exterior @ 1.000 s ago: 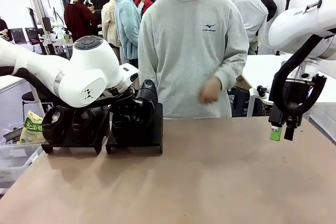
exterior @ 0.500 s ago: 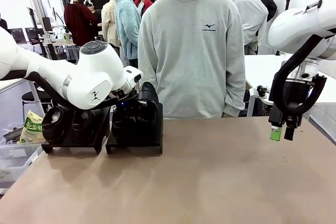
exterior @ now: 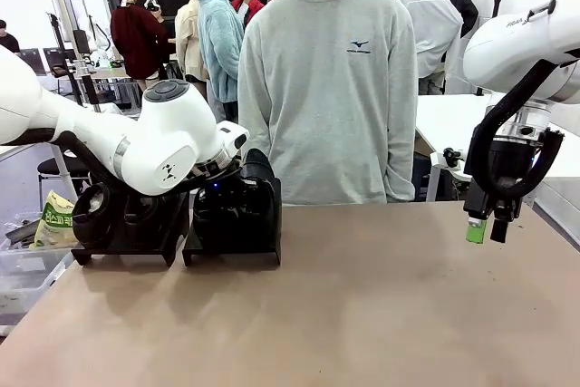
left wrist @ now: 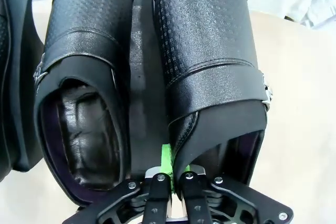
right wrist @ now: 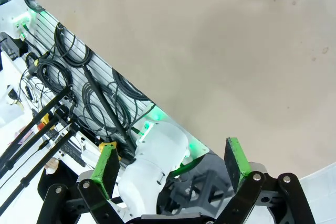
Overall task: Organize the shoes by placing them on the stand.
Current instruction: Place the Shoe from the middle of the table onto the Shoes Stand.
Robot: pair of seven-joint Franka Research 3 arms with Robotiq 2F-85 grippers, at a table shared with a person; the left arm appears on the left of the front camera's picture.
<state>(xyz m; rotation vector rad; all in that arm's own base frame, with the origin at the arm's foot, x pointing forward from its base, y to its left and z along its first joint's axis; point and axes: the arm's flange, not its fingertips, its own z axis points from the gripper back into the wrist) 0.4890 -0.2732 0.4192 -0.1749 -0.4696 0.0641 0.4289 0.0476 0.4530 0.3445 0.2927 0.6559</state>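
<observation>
Gripping the heel collar of one shoe [left wrist: 210,72] on the far-left stand [exterior: 231,246]: left gripper [left wrist: 171,174], clamped narrow. Right gripper [exterior: 483,227]: wide, holding nothing, above the table [exterior: 362,314].

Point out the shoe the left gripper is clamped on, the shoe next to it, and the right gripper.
gripped shoe [left wrist: 210,40], left wrist view, textured upper
neighbouring shoe [left wrist: 86,30], left wrist view, upper
right gripper [right wrist: 170,169], right wrist view, between open fingertips

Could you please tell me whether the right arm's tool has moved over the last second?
No. The open right tool hangs at the same spot above the brown table's right side.
</observation>
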